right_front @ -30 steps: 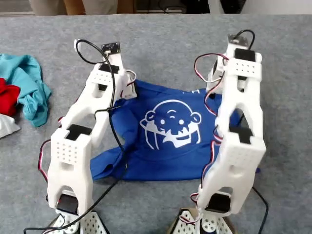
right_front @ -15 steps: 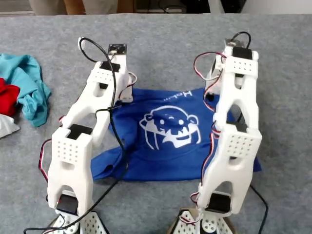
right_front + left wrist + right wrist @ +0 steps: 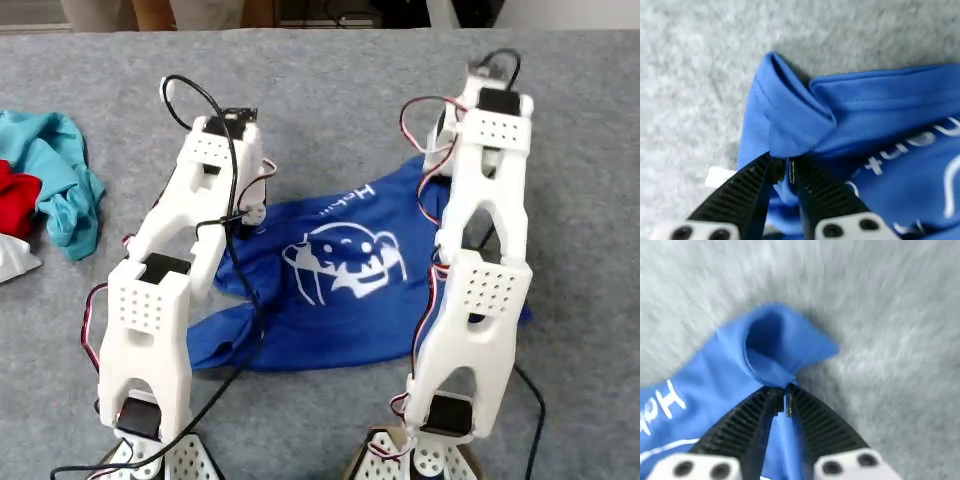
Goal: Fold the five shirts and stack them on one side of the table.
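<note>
High view: the blue shirt [image 3: 340, 290] lies print-up on the grey worktop [image 3: 330, 90], between the left arm [image 3: 160, 300] and the right arm [image 3: 480, 270]. Each arm stands over one far corner of it. Its far edge sits askew, the corner under the right arm farther out than the one under the left. If both corners are carried over like this, I judge the fold will land crooked. The sleeve on the blue shirt's near left side is bunched, and could get trapped under the fold as a lump. A teal shirt [image 3: 55, 175], a red shirt [image 3: 15, 190] and a white shirt [image 3: 12, 255] wait in a heap well apart from the blue shirt, on its left-arm side. A black cable [image 3: 238, 270] hangs across the blue shirt's left edge (a possible snag).

Left wrist view: the left claw [image 3: 788, 170] is closed on a thin ridge of the blue shirt's corner, right at its tips. So shallow a bite could slip out under tension.

Right wrist view: the right claw [image 3: 785, 397] is likewise clamped on a small pucker of the blue shirt's other corner, again only at the tips. If one side lets go, the other will drag the blue shirt sideways.
</note>
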Motion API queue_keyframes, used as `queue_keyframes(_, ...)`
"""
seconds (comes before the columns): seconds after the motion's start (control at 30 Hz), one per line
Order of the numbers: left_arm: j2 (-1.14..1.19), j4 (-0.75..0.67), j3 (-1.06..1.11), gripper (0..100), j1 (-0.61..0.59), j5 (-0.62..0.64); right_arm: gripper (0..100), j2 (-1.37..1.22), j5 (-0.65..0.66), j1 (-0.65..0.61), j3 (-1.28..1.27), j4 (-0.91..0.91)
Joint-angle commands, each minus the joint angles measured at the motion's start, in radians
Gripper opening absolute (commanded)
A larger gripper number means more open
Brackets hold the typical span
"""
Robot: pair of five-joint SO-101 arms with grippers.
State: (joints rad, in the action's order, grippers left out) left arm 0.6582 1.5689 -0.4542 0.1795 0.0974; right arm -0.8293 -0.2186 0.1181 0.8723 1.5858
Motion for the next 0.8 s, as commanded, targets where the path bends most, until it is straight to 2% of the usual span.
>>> queue_keyframes(0.0, -0.016, 0.118, -0.133, 2, -0.011, -0.006, 0.6, 0.015, 0.058, -0.065, 0.205, -0.009)
queue_keyframes(0.1, -0.016, 0.187, -0.213, 2, -0.011, -0.006, 0.6, 0.013, 0.112, -0.131, 0.315, -0.020)
queue_keyframes(0.23, -0.054, 0.192, -0.226, 2, -0.011, -0.003, 0.6, 0.013, 0.189, -0.225, 0.406, -0.089)
queue_keyframes(0.5, -0.331, 0.192, 0.005, 2, 0.000, -0.005, 2.0, 0.015, 0.319, -0.366, 0.435, -0.219)
queue_keyframes(0.6, -0.441, 0.192, 0.107, 2, 0.000, -0.006, 8.0, 0.021, 0.338, -0.395, 0.437, -0.189)
queue_keyframes(0.77, -0.576, 0.190, 0.189, 2, -0.005, -0.078, 24.2, 0.019, 0.328, -0.404, 0.516, -0.080)
